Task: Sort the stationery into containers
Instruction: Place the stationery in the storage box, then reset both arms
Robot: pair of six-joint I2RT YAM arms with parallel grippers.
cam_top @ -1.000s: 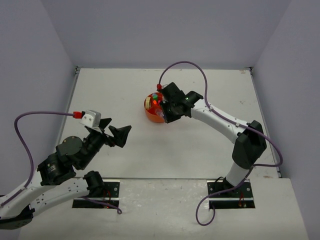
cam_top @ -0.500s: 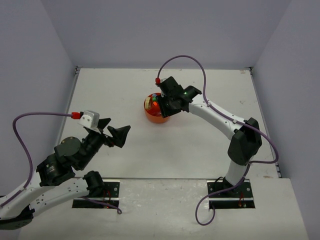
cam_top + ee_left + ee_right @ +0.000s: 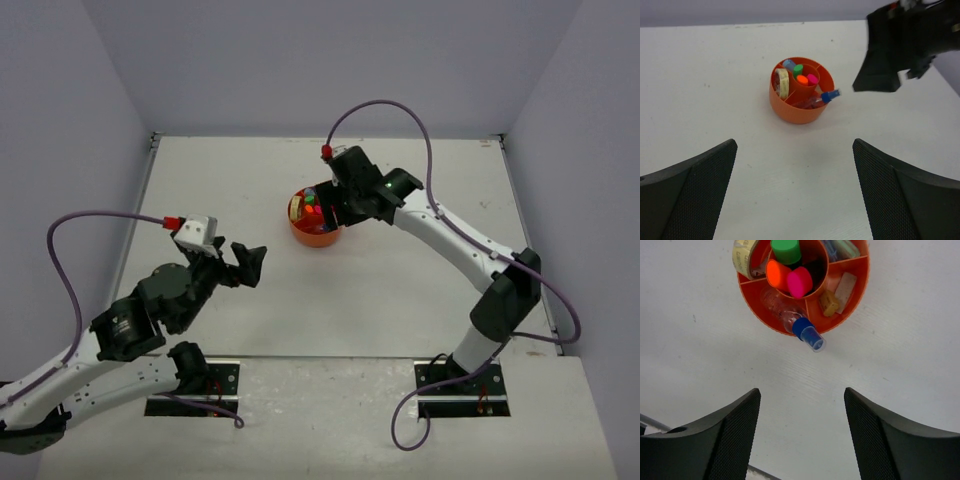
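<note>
The round orange container (image 3: pixel 312 232) stands mid-table. Its centre cup holds highlighters capped green (image 3: pixel 785 249), orange (image 3: pixel 776 274) and pink (image 3: pixel 800 282). The ring compartments hold a tan roll of tape (image 3: pixel 742 255), pastel mini markers (image 3: pixel 840 247) and tan blocks (image 3: pixel 829 302). A blue-tipped clear bottle lies slanted in one compartment, its tip poking over the rim (image 3: pixel 860 287). My right gripper (image 3: pixel 801 392) hangs open and empty just above the container's right side (image 3: pixel 335 208). The left gripper (image 3: pixel 794 145) is wide open and empty, well short of the container (image 3: pixel 797 107), at the near left (image 3: pixel 248 262).
White table with grey walls on three sides. The right arm's black fingers (image 3: pixel 885 65) hang beside the container in the left wrist view. Purple cables loop over both arms.
The right gripper has opened and lifted back from the container, leaving the bottle in it. The left arm has shifted slightly forward, still open.
</note>
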